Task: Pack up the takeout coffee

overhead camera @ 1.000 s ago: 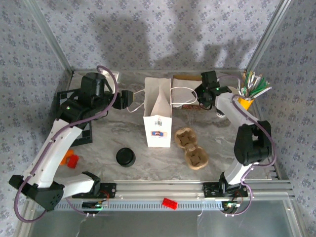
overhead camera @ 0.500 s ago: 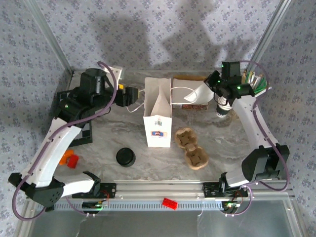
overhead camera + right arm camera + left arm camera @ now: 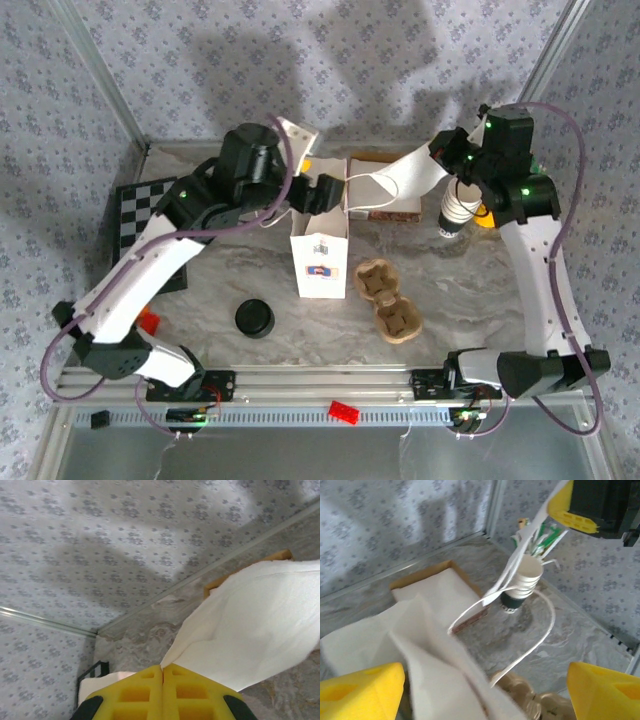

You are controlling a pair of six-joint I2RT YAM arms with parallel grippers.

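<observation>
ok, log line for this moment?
left tool: open, at paper bag top | right tool: shut on white sheet | cup carrier: wells empty

Your top view hangs above and behind the 2 arm bases and looks down and forward to the back wall. It is far enough off to take in the whole table, with the bag near mid-frame. Your left wrist view sits close over the bag, facing right across the table toward the cup stack; the left fingers show in its 2 lower corners. Your right wrist view tilts up at the back wall, very near a white sheet above the right fingers. Top and left wrist views share bag, cup stack and carrier.
</observation>
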